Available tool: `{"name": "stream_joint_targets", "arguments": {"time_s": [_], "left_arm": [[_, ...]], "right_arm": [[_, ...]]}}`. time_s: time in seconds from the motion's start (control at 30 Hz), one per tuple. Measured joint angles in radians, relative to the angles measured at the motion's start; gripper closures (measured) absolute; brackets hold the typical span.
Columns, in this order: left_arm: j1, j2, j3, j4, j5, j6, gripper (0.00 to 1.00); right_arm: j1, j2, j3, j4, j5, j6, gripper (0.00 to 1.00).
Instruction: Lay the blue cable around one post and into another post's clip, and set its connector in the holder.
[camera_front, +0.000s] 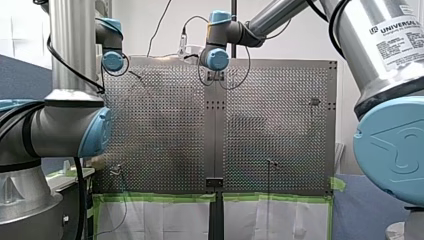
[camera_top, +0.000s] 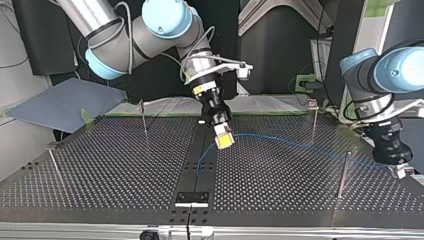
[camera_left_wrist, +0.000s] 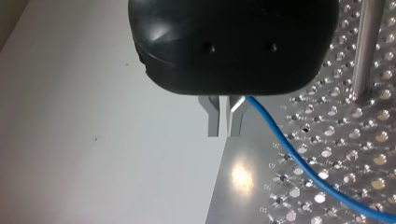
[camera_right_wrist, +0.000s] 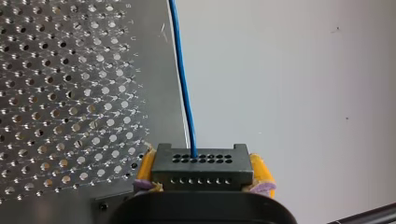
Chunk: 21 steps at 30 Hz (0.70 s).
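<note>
both grippers clamped, cable strung between them

my right gripper (camera_top: 224, 140) had its yellow pads closed on the black connector (camera_right_wrist: 201, 163) above the table's (camera_top: 100, 170) middle strip. the blue cable (camera_top: 300, 144) ran from it towards the top view's right to my left gripper (camera_left_wrist: 225, 122), whose metal fingers (camera_left_wrist: 213, 121) pinched it near the table's edge.

The thin blue cable (camera_top: 300, 145) hangs in a shallow line above the surface (camera_top: 100, 170). One end is pinched in my left tool (camera_top: 401, 170). In the top view it crosses the nearer of the two upright metal posts (camera_top: 343, 172) on the right, and passes below the foot of the farther one. Its black connector (camera_right_wrist: 202, 166), a block with rows of holes, is clamped between my right tool's (camera_top: 224, 141) yellow pads (camera_right_wrist: 261, 170). The black holder (camera_top: 192, 197) sits mid-surface at that view's near edge.
</note>
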Motion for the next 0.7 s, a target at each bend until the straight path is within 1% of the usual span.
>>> {"name": "stream_joint_targets", "arguments": {"time_s": [0.23,0.37,0.5,0.7], "left_arm": [[0.019,-0.042,0.022,-0.001,0.025,-0.002,0.87],[0.031,-0.052,0.025,0.0,0.043,-0.003,0.87],[0.041,-0.064,0.036,-0.001,0.051,-0.009,0.87],[0.048,-0.101,0.057,-0.009,0.066,-0.01,0.87]], "right_arm": [[0.0,0.024,-0.035,0.01,-0.001,-0.002,1.0],[0.001,0.039,-0.052,0.01,-0.003,-0.001,1.0],[0.004,0.064,-0.079,0.02,-0.006,-0.003,1.0],[0.007,0.093,-0.117,0.034,-0.009,-0.004,1.0]]}}
